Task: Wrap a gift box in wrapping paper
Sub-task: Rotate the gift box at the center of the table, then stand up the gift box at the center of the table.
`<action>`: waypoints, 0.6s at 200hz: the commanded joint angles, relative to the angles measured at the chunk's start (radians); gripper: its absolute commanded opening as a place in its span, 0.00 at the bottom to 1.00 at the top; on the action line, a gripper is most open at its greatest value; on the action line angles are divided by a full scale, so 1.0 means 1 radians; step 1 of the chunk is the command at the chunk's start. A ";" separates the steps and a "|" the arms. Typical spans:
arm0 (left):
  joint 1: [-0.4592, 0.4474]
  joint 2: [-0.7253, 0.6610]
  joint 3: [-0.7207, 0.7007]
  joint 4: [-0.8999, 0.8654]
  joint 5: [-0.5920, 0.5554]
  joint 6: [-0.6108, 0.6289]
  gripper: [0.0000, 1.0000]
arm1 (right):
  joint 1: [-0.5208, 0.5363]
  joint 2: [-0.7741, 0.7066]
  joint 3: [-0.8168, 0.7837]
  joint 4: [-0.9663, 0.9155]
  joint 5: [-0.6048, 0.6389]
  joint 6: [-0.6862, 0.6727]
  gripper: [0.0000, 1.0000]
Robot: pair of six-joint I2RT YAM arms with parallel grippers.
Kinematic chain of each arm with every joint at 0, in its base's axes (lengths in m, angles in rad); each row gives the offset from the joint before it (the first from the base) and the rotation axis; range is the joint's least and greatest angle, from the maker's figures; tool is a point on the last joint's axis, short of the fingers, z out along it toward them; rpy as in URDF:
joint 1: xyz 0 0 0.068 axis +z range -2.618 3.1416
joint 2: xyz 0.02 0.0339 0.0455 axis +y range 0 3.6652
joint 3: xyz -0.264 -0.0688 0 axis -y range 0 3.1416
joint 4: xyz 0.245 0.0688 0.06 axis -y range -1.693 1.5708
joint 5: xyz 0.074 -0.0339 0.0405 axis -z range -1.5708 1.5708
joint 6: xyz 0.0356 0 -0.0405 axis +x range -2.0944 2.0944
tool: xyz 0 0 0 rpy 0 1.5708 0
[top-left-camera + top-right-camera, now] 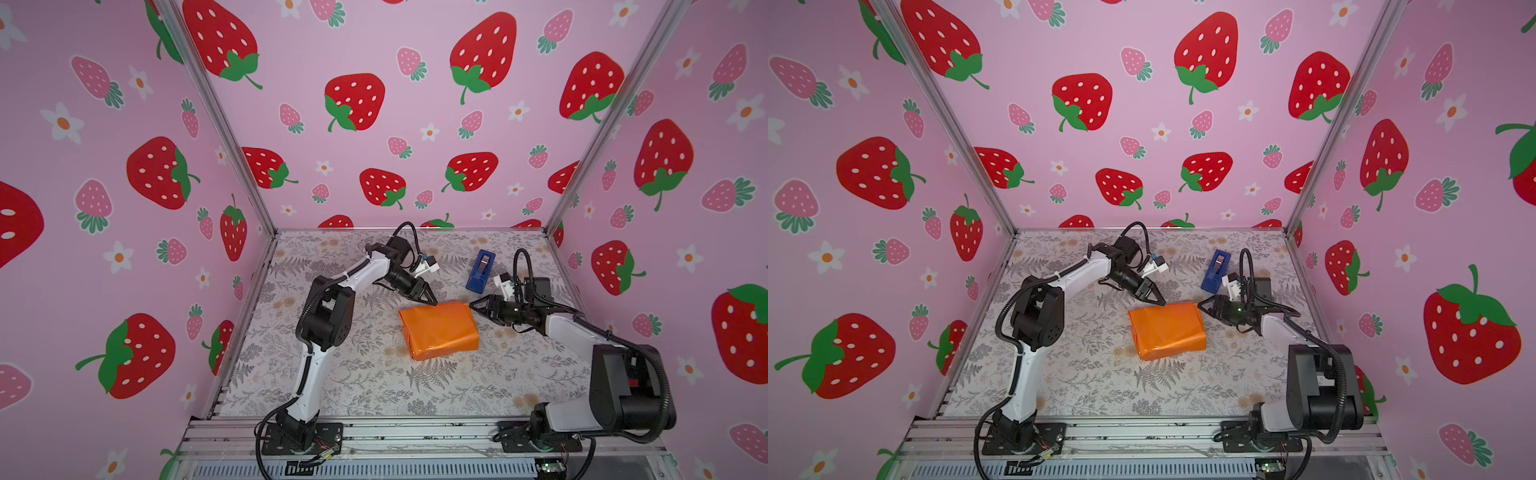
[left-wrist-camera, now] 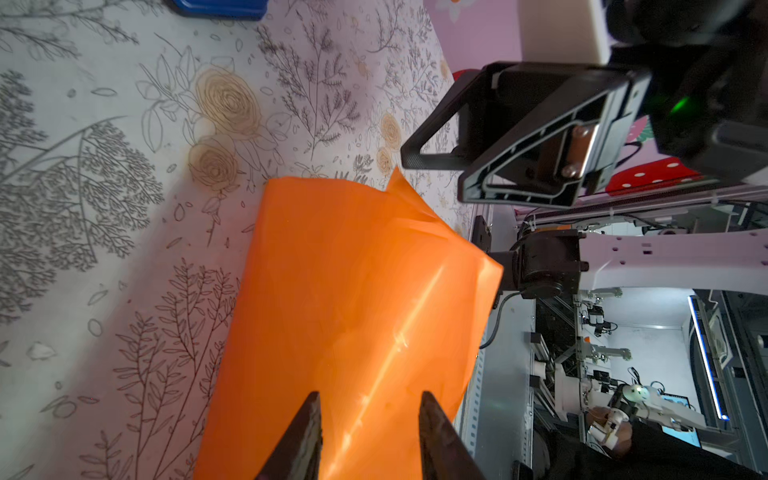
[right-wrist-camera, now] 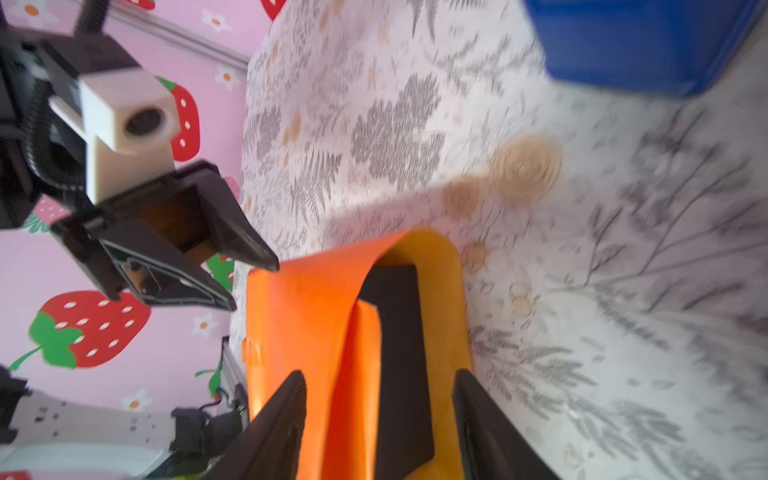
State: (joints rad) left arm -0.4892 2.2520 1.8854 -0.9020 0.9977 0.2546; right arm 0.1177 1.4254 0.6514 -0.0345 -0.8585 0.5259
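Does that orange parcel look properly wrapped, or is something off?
One end is off. At the end facing the right gripper, the wrapping paper gapes open in an arch, and the black gift box shows through. Seen from above, the rest of the parcel looks covered, though creased.

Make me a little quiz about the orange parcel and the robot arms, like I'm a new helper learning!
1. True or false: the wrapping paper covers the whole top of the gift box.
2. What colour is the tape dispenser? A red, B blue, C green.
3. Fill the gap: the end of the gift box that is not covered yet faces the ____ tool.

Key: 1 true. 2 B. 3 right: the right tool points at the open end, where the black card shows.
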 commanded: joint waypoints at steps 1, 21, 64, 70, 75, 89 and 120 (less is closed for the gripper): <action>0.039 -0.092 -0.041 -0.003 -0.043 0.022 0.40 | 0.003 -0.022 -0.066 0.045 -0.129 0.009 0.61; 0.069 -0.189 -0.119 0.100 -0.104 -0.031 0.41 | 0.013 -0.019 -0.115 0.094 -0.177 0.026 0.60; 0.134 -0.393 -0.294 0.291 -0.162 -0.123 0.41 | 0.021 0.017 -0.127 0.218 -0.238 0.080 0.53; 0.141 -0.417 -0.315 0.316 -0.164 -0.137 0.41 | 0.022 0.036 -0.118 0.236 -0.247 0.085 0.52; 0.148 -0.436 -0.335 0.336 -0.169 -0.151 0.41 | 0.023 0.054 -0.112 0.249 -0.257 0.090 0.49; 0.164 -0.486 -0.378 0.374 -0.193 -0.189 0.41 | 0.029 0.104 -0.083 0.254 -0.277 0.088 0.40; 0.234 -0.613 -0.483 0.458 -0.250 -0.293 0.41 | 0.054 0.126 -0.038 0.227 -0.271 0.087 0.15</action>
State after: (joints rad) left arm -0.3065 1.7214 1.4666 -0.5434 0.8032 0.0559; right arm 0.1501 1.5494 0.5678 0.1791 -1.1007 0.6113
